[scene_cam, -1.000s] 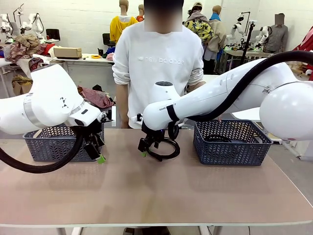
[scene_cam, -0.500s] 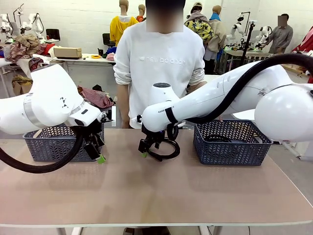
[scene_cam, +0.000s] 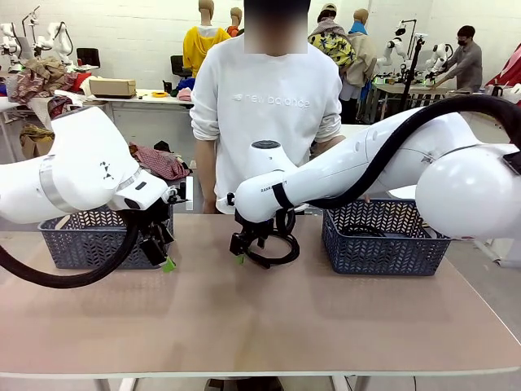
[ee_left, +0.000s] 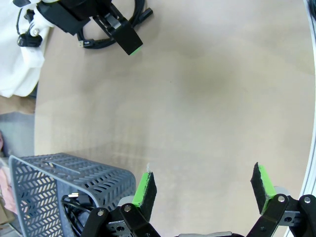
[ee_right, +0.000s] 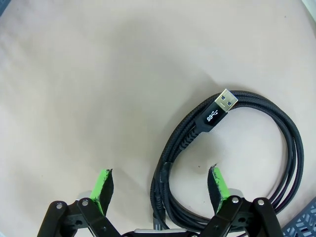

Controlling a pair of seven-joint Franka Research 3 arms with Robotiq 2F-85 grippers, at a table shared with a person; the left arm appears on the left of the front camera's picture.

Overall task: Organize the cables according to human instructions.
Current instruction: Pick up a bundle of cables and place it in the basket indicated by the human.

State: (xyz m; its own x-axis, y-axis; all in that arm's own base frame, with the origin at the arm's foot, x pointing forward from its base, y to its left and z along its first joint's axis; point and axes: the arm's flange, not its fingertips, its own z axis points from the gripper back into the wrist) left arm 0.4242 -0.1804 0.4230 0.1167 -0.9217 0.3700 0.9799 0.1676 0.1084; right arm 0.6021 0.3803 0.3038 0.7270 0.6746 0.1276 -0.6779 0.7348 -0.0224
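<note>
On the tan surface (scene_cam: 269,326), the left end effector (ee_left: 205,185) hangs open beside the left basket (scene_cam: 89,236), which holds 1 dark cable (ee_left: 74,205). Farther in, the right end effector (ee_right: 160,185) is open, fingers straddling one side of a coiled black USB cable (ee_right: 276,138) lying flat mid-surface. The right basket (scene_cam: 383,236) sits just beyond, and a person (scene_cam: 269,106) stands at the far edge.

"new balance" on sweatshirt (scene_cam: 269,98); "SS" on plug (ee_right: 216,111).
</note>
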